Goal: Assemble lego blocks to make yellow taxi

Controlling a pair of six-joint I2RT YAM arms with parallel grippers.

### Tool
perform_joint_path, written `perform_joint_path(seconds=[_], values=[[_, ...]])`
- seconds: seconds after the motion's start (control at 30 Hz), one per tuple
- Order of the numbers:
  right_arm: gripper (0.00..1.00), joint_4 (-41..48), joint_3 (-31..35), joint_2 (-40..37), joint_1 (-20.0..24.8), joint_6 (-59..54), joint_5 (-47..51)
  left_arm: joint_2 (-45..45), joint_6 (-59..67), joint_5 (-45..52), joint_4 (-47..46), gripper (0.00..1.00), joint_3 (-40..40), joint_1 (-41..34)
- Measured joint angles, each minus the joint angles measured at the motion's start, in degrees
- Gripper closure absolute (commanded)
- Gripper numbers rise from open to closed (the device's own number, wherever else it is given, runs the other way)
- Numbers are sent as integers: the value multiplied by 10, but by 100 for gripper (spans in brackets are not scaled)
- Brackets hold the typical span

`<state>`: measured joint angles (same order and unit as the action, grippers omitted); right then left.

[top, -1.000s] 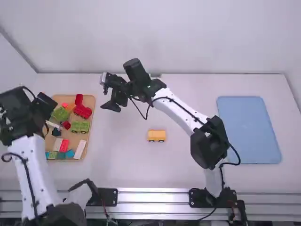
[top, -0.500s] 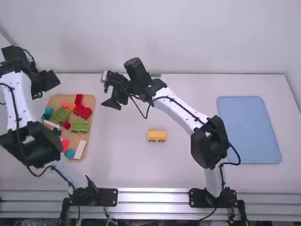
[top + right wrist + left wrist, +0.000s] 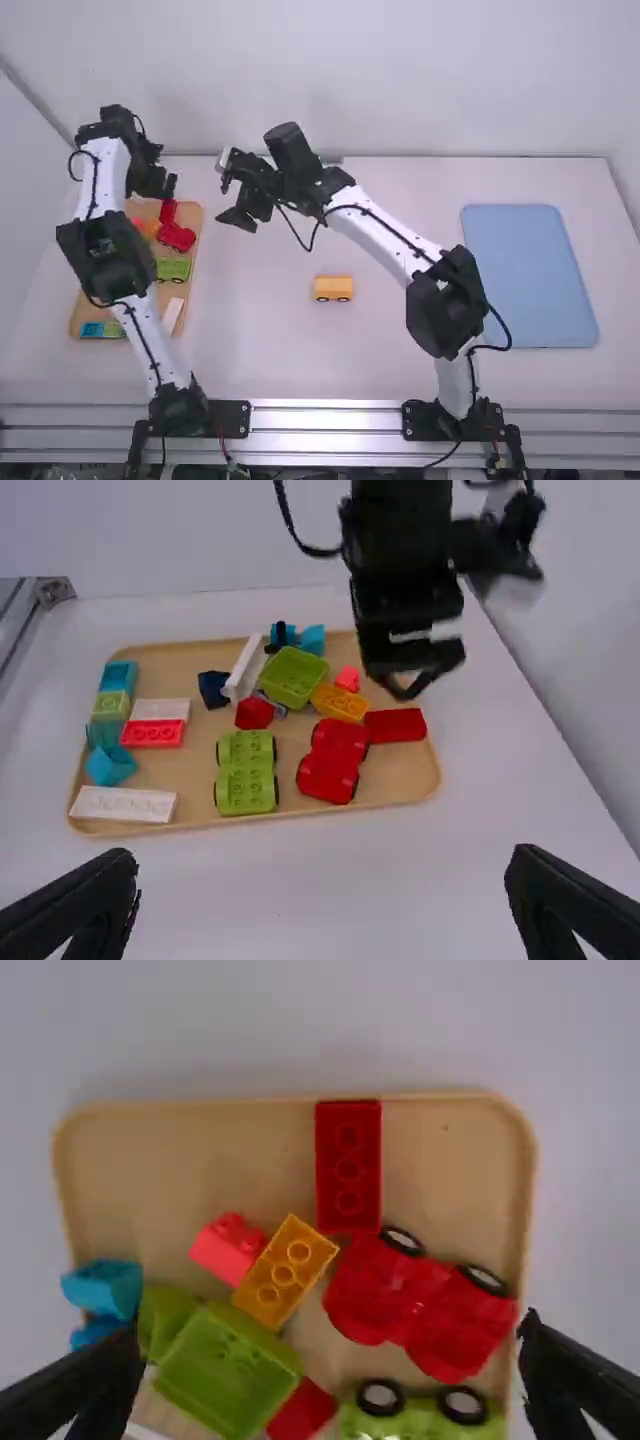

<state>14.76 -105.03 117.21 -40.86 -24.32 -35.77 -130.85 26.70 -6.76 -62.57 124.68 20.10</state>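
White tabletop meets a pale wall, the yellow wheeled block sitting just below the middle of the high view. At upper left, the left gripper, fingers spread and empty, hangs near the block-filled tray; the right gripper, left of upper centre, is likewise released.
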Motion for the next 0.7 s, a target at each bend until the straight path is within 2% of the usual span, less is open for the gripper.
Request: perform_joint_path(seconds=[0.03, 0.07, 0.1, 0.2, 0.4, 0.47, 0.6, 0.63, 0.67, 0.7], values=[[2, 0, 0, 0, 1, 1, 0, -1, 22, -18, 13, 0, -12, -5], [2, 1, 0, 0, 3, 1, 1, -1, 49, -53, 32, 6, -31, -13], [1, 1, 0, 0, 4, 2, 2, -1, 62, -74, 47, 6, -42, -16], [2, 1, 0, 0, 9, 2, 3, -1, 102, -108, 83, 4, -65, -19], [2, -1, 0, 0, 17, 17, 9, -1, 186, -14, 78, 1, -77, 10], [2, -5, 0, 0, 19, 26, 17, -1, 209, 38, 79, 16, -77, 38], [2, -9, 0, 0, 23, 36, 26, -1, 238, 106, 61, 38, -77, 86], [1, -9, 0, 0, 23, 37, 26, -1, 243, 113, 55, 39, -77, 92], [2, -9, 0, 0, 23, 38, 28, -1, 256, 126, 42, 34, -77, 104], [2, -9, 0, 0, 22, 39, 28, -1, 265, 134, 34, 24, -77, 110]])
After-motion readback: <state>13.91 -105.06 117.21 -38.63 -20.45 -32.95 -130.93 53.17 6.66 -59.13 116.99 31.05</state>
